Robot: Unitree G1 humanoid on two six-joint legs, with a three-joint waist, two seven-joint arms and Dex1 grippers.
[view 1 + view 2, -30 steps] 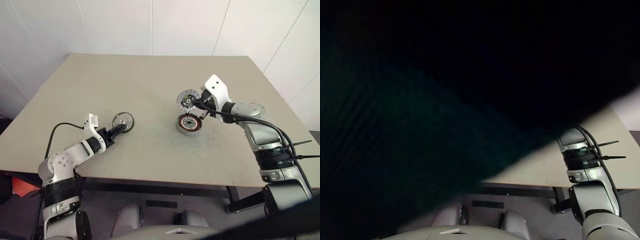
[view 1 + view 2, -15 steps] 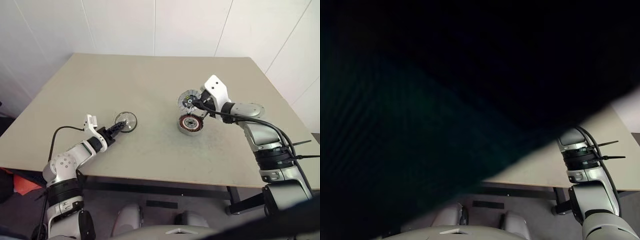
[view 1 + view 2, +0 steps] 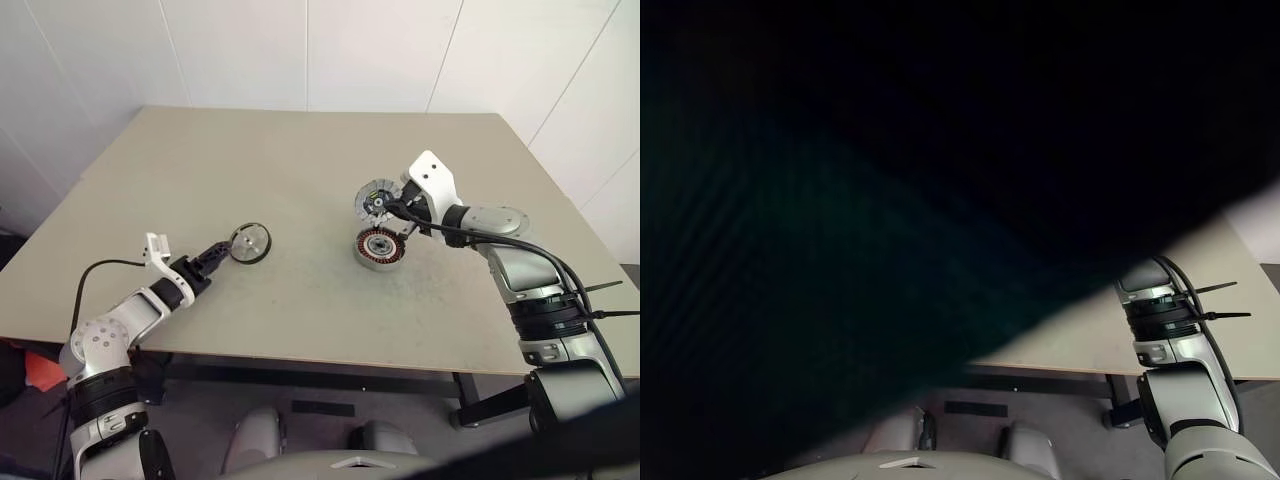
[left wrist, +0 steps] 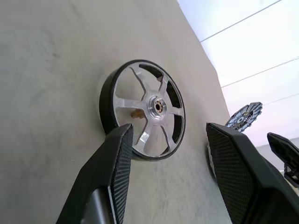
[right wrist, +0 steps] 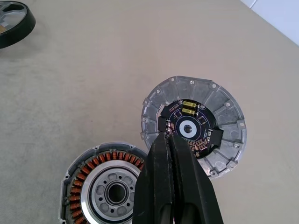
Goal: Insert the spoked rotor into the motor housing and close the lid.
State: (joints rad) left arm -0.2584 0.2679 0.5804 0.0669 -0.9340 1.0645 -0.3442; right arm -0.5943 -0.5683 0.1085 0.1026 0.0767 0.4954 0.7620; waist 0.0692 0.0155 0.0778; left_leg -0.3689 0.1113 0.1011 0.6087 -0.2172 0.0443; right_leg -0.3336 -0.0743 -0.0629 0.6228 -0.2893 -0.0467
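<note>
The spoked rotor [image 3: 249, 243] [image 4: 145, 109], a pale silvery wheel with a dark rim, lies flat on the table left of centre. My left gripper [image 3: 215, 253] [image 4: 169, 128] is open just short of the rotor, holding nothing. The motor housing [image 3: 380, 247] [image 5: 103, 182] sits right of centre with its copper windings exposed. Its lid [image 3: 373, 201] [image 5: 194, 123] stands upright at the housing's far edge, dark hub facing my right gripper [image 3: 386, 207] [image 5: 167, 135]. That gripper is shut, its tips against the edge of the lid's hub.
The beige table [image 3: 300, 150] stretches bare behind and between the parts. Its front edge runs close under both arms, and white walls stand behind it. The rotor's rim [image 5: 14, 21] also appears in the right wrist view, well away from the housing.
My left arm has drawn back to the left and rolled a little, so its fingers no longer reach over the rotor. Rotor, housing, lid and right arm have stayed put.
</note>
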